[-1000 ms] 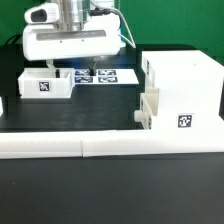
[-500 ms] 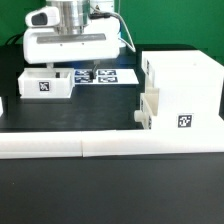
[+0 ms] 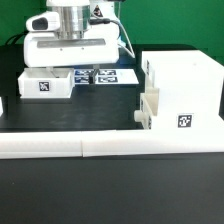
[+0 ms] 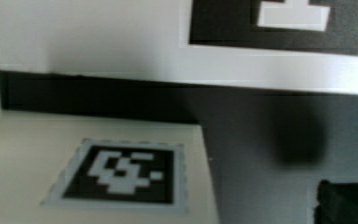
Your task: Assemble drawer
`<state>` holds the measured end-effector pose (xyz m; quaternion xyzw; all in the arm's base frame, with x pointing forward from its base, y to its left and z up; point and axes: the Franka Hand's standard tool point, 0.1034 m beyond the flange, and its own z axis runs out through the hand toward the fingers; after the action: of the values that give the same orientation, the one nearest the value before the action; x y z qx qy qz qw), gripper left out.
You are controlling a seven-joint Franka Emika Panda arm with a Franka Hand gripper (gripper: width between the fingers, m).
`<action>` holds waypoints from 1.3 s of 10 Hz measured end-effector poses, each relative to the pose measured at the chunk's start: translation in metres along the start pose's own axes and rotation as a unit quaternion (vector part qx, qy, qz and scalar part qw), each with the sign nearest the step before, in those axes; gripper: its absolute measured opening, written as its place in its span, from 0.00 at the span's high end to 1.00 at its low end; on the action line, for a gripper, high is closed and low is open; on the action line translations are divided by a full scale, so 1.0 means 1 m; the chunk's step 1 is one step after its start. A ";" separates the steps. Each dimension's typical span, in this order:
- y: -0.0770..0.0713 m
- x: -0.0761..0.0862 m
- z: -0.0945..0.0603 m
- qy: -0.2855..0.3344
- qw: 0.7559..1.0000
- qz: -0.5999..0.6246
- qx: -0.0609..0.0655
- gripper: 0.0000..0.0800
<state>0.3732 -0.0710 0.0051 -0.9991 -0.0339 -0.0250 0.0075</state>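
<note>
The tall white housing [image 3: 180, 90] stands at the exterior view's right, with one small tray [image 3: 147, 110] sitting partly in its front opening. The second tray [image 3: 45, 84] lies on the black table at the exterior view's left, a square tag on its side. My gripper [image 3: 88, 70] hangs low astride this tray's right end wall, in front of the marker board [image 3: 108, 76]. It holds nothing. In the wrist view the tray's tagged face [image 4: 131, 172] fills the lower part. One dark finger [image 4: 354, 200] shows at the frame's edge, far off centre, so the jaws stand apart.
A long low white border wall [image 3: 110, 148] runs along the front of the table. The marker board's tags also show in the wrist view [image 4: 282, 20]. Cables hang behind the arm.
The gripper has come down a little toward the table astride the left tray's right end wall. The trays and the housing have not moved.
</note>
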 end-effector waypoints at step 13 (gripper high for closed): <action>-0.032 0.026 -0.024 -0.002 1.000 -0.019 0.010 0.95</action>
<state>0.3953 -0.0375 0.0305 -0.9982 -0.0530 -0.0228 0.0169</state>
